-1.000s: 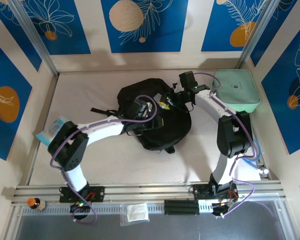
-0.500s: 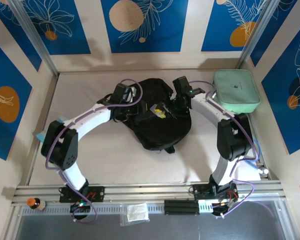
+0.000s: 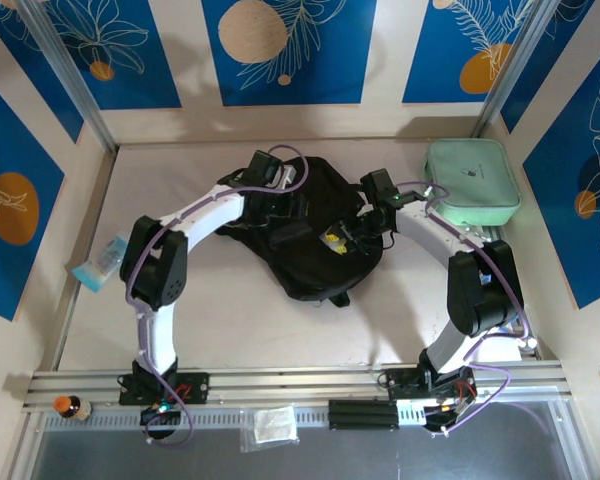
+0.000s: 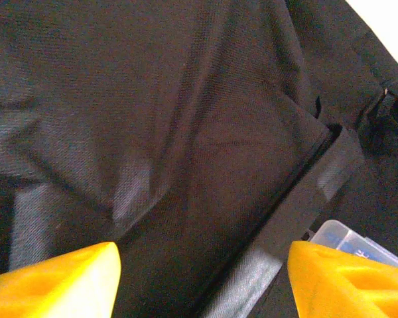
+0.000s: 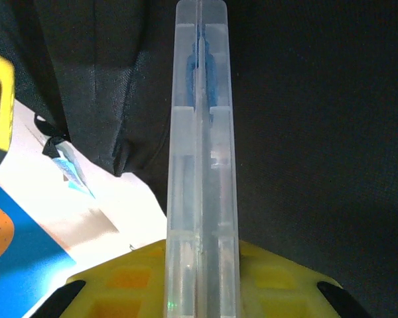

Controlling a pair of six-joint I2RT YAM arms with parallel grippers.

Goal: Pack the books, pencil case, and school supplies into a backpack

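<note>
Clear plastic box (image 5: 200,165) | clamped in right gripper (image 5: 200,268) | over backpack (image 5: 305,132)

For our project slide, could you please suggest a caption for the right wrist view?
Right end effector grips the clear plastic box edge-on over the black backpack.

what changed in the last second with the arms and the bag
The left gripper swung from the backpack's middle to its far edge, jaws open, and its elbow moved off the light-blue packet. The right gripper, shut on the clear plastic box, came nearer over the backpack. The backpack and the mint-green case stayed roughly in place.
</note>
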